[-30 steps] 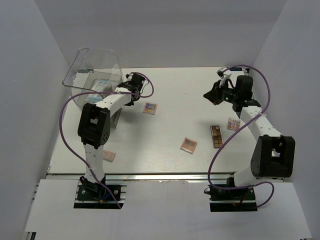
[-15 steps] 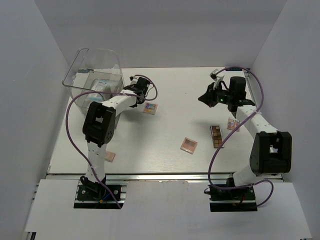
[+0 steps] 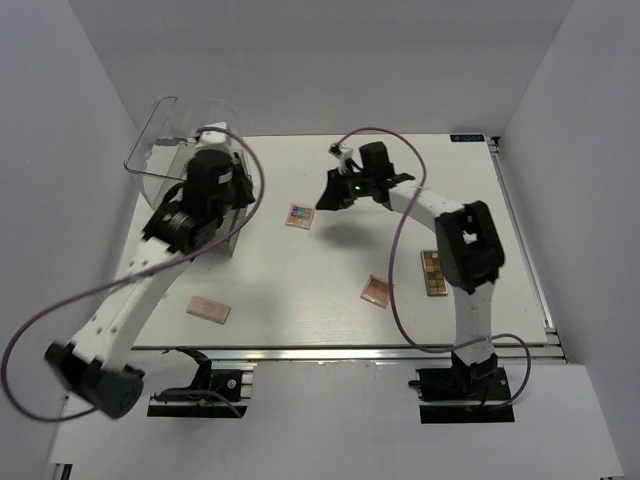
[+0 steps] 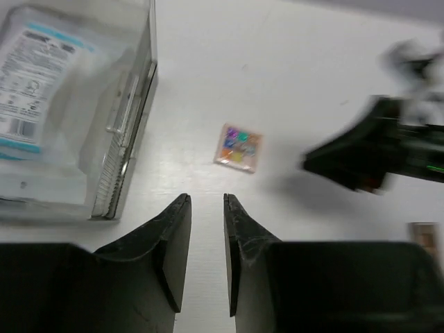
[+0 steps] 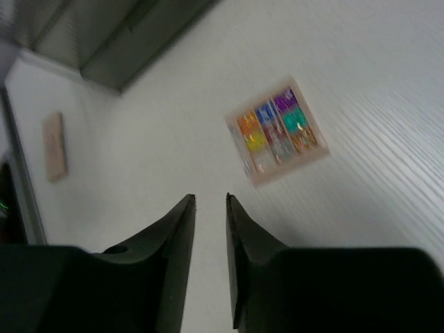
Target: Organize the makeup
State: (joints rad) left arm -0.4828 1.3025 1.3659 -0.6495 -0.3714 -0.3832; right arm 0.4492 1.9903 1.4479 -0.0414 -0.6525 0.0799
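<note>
A small square palette [image 3: 300, 216] with colourful pans lies on the white table between both arms. My right gripper [image 3: 325, 200] hovers just right of it, jaws nearly together on nothing [image 5: 210, 200], the square palette [image 5: 281, 132] ahead and to the right. My left gripper [image 3: 222, 195] is raised beside the clear bin [image 3: 165, 150], partly open and empty [image 4: 206, 201], with the square palette [image 4: 237, 147] ahead. A white-blue packet [image 4: 35, 69] lies inside the bin. A long palette [image 3: 433, 272] and two peach compacts [image 3: 377, 291] [image 3: 208, 309] lie nearer the front.
The clear bin's corner [image 4: 128, 132] stands close to the left of my left fingers. The right arm [image 4: 361, 152] reaches in from the right in the left wrist view. White walls enclose the table on three sides.
The right arm has swung from the far right across to the middle, next to the square palette. The left arm has lifted and pulled back beside the bin.
</note>
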